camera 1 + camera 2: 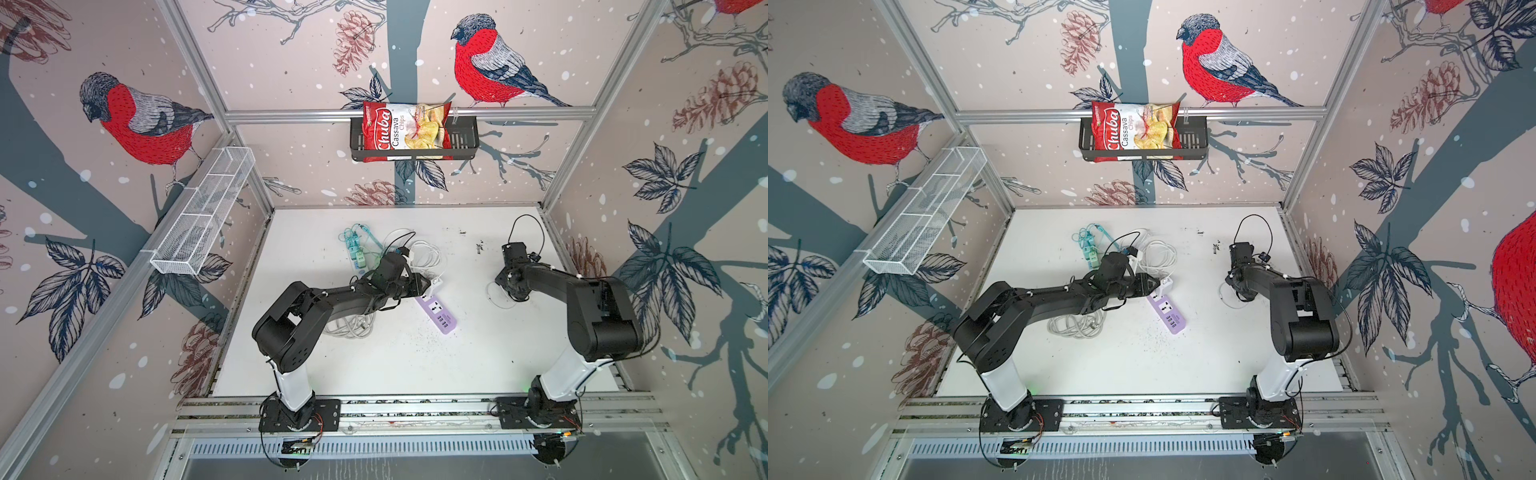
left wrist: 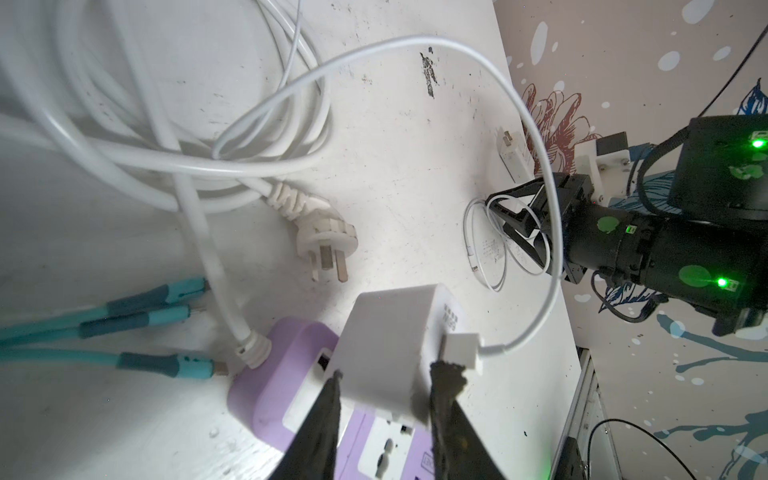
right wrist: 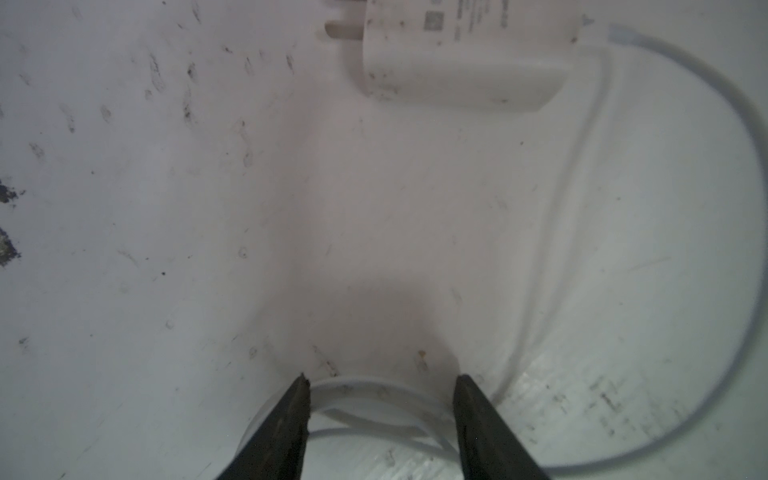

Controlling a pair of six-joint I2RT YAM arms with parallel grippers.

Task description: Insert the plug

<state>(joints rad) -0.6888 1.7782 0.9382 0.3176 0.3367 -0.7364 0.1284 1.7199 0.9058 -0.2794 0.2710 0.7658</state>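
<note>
Left gripper: my left gripper [image 2: 390, 374] pinches a white square power adapter [image 2: 395, 340] by two opposite sides, one dark finger on each.
Adapter position: it sits tilted over one end of the lilac plastic power strip [image 2: 266, 399]; in both top views I see it at the strip's far end [image 1: 436, 284] [image 1: 1166, 284]. Its prongs are hidden from me, so I cannot tell whether they are seated in a socket.
Adapter lead: a thin white cable [image 2: 536, 137] leaves the adapter's side connector and arcs away over the worktop [image 1: 374, 365].
Strip: it lies flat near the middle of the worktop [image 1: 438, 313], with a thick white cord [image 2: 124, 153] running out of its end. One socket face next to the adapter is uncovered.
Nearby: a white three-pin plug [image 2: 328, 241] lies loose beside the strip, and three teal-tipped cables [image 2: 145, 361] point toward it.
Right gripper: my right gripper [image 3: 383, 380] stands well apart from the strip, jaws spread and holding nothing. Its tips are low over a small coil of white cable [image 3: 374, 379].
Spare charger: a small white wall charger [image 3: 461, 54] lies flat on the worktop just ahead of that gripper.
</note>
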